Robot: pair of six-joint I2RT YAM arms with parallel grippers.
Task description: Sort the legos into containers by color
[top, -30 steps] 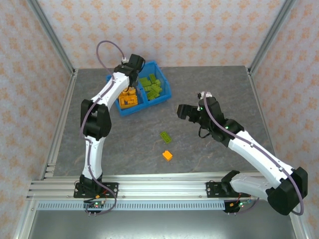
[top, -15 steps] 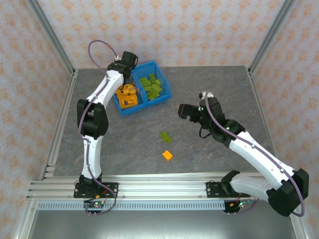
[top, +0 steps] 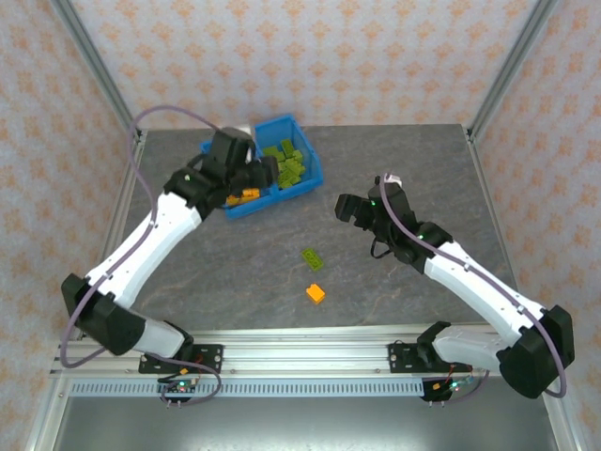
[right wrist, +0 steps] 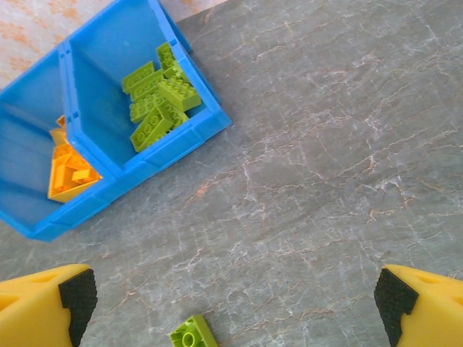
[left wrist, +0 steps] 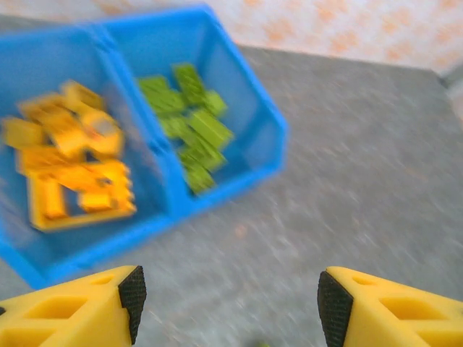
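Observation:
The blue bin [top: 286, 197] stands at the back left of the table. Its left compartment holds orange legos [left wrist: 69, 170], its right compartment olive-green legos [left wrist: 189, 130]. Two legos lie loose on the table: a green brick [top: 313, 257] and an orange brick [top: 315, 293]. My left gripper [top: 252, 177] hovers at the bin's near side, over the orange compartment; its jaws [left wrist: 231, 300] are open with nothing between them, and its view is blurred. My right gripper [top: 349, 209] hangs open and empty to the right of the bin. In the right wrist view the green brick [right wrist: 194, 334] lies near the bottom edge, left of centre between the fingertips.
Grey marble-patterned tabletop [top: 394, 169] spreads to the right of the bin and around the loose bricks. Metal frame posts [top: 103, 94] rise at the back corners, and an aluminium rail [top: 300, 352] runs along the near edge.
The left arm has swung down and out to the left, drawing its gripper back towards the bin's near side with the jaws wider apart. The right arm has hardly moved.

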